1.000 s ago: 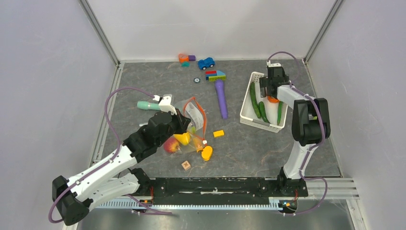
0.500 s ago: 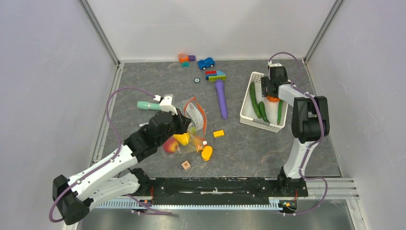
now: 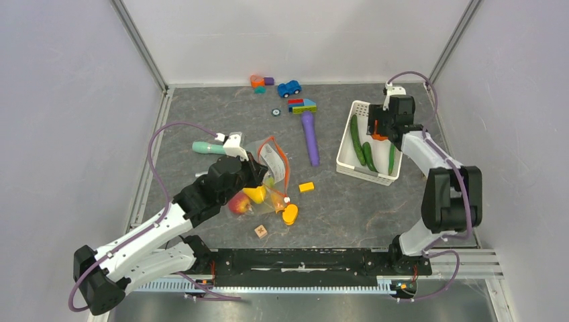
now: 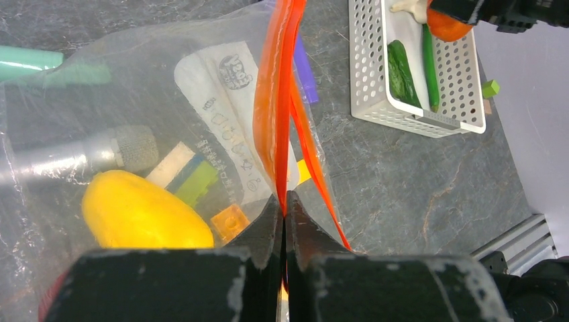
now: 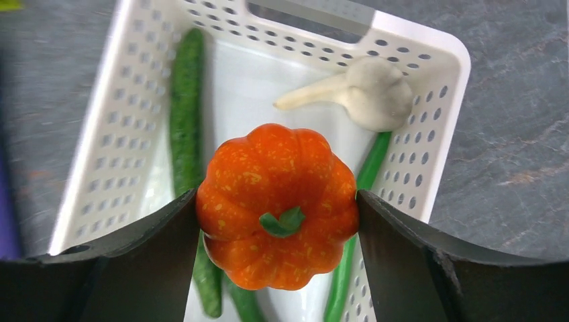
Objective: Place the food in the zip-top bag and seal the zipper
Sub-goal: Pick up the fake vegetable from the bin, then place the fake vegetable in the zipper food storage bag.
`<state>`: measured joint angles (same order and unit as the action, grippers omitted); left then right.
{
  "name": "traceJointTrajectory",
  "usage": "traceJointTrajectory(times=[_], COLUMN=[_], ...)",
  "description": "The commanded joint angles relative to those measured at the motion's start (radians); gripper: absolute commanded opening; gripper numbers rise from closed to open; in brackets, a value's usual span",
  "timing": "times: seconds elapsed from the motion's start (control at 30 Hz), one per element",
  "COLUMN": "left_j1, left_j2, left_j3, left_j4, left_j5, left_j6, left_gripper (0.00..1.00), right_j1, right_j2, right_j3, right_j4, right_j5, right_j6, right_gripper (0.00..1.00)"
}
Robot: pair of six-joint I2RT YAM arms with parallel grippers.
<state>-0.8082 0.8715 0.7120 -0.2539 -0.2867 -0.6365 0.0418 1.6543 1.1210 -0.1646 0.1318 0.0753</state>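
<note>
Item 1. Left gripper (image 4: 284, 221): we found its jaws pinched tight on the zipper (image 4: 275, 100), the orange-red strip rising from the pinch along the mouth of the zip-top bag (image 4: 134, 74).

Item 2. The bag lay crumpled left of the table's middle, just beside a teal tool (image 3: 204, 147). Through the plastic we saw the yellow squash (image 4: 144, 215). The red fruit (image 3: 239, 203) lay against the squash; whether it sat inside the bag we could not tell.

Item 3. Right gripper (image 5: 276, 201): both fingers pressed the flanks of the orange pumpkin (image 5: 275, 168), holding it stem-up over the white basket (image 5: 429, 134) at the far right.

Item 4. In the basket we counted a white garlic piece (image 5: 376, 100) in one corner, a cucumber (image 5: 184, 100) along the opposite wall and a thin green bean (image 5: 366, 178) beneath the garlic.

Item 5. Loose on the table: a purple tool (image 3: 310, 137) between bag and basket, and an orange block (image 3: 306, 187) near the bag.
</note>
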Motion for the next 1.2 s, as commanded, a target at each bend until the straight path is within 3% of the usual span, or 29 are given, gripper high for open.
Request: traceJointTrajectory(times=[0.0,0.27,0.5,0.87,1.07,1.17], left_j1=[0.001,0.001,0.001,0.001,0.001,0.001], left_j2=[-0.02,-0.025,-0.044,-0.07,-0.081,-0.087], left_j3=[0.006,0.005,0.003,-0.006,-0.008,-0.009], left_j4=[0.033,0.033,0.035,0.044,0.047,0.047], left_j5=[-0.005,0.0,0.014,0.042,0.045,0.049], left_j6=[0.024,0.025,0.019,0.011,0.011,0.011], left_gripper=[0.02,0.02,0.02,0.02,0.02,0.02], right_j1=[0.005,0.201,0.432,0.612,0.632,0.633], right_j2=[-0.162,-0.381,-0.434,-0.27,-0.186,-0.156], right_j3=[-0.097,-0.276,-0.405,-0.336,-0.307,-0.271], right_j4=[0.119,0.337,0.697,0.87,0.849,0.744], right_j5=[-0.25,-0.694,-1.008,-1.046,-1.001,-0.949], right_j6=[0.073,0.011,0.11,0.194,0.207,0.161], right_gripper=[0.35,0.34,0.34,0.37,0.38,0.39])
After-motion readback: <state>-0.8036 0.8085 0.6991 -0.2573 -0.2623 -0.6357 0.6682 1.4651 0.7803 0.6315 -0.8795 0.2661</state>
